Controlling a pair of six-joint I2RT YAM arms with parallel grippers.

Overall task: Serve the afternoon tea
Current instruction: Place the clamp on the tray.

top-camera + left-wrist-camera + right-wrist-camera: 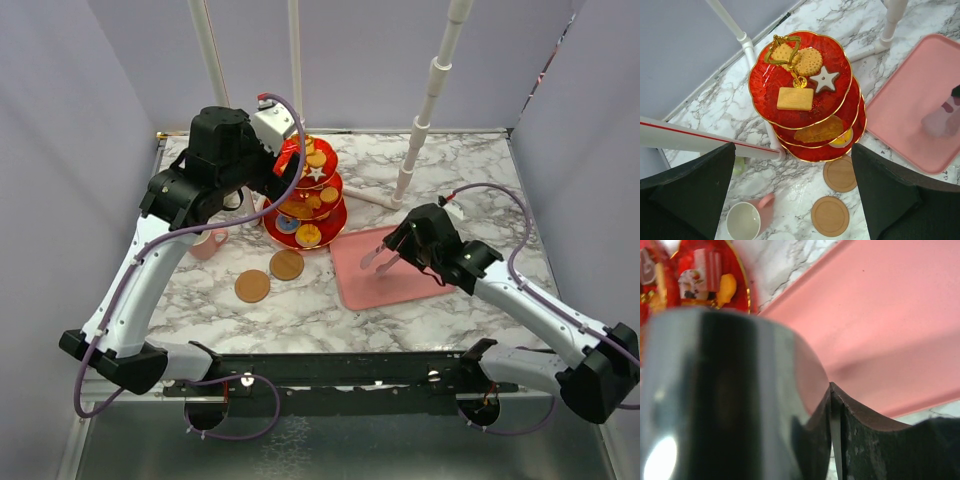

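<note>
**Tabletop** (470, 170), marble. All items below are carried on it.

**Tray** (400, 285), pink, flat and bare. It is placed right of centre, just beside the stand.

**Three-tier stand** (790, 120), translucent red with gilt rims. It is set upright toward the far edge, left of centre. It is judged rigid but brittle, top-heavy and light. The gold finial (785, 47) is judged the best place to take hold, and a level carry is advised because the loose contents would slide.

**Pink mug** (747, 220), upright. It is placed toward the left edge, near the stand. It is judged smooth and slippery, so rim or handle is preferred.

**Pale green mug** (740, 166). It is largely hidden behind the left gripper.

**Coasters** (287, 265), two, brown, nothing on them. They are placed between the stand and the near edge. They are judged thin and hard to pinch.

**Cookies** (795, 98), assorted and crumbly. They are spread over the tiers.

**Left gripper** (792, 149). It is held above the stand with the jaws spread wide and nothing in them.

**Right gripper** (378, 260). It is held low over the tray, and its state cannot be told.
</note>
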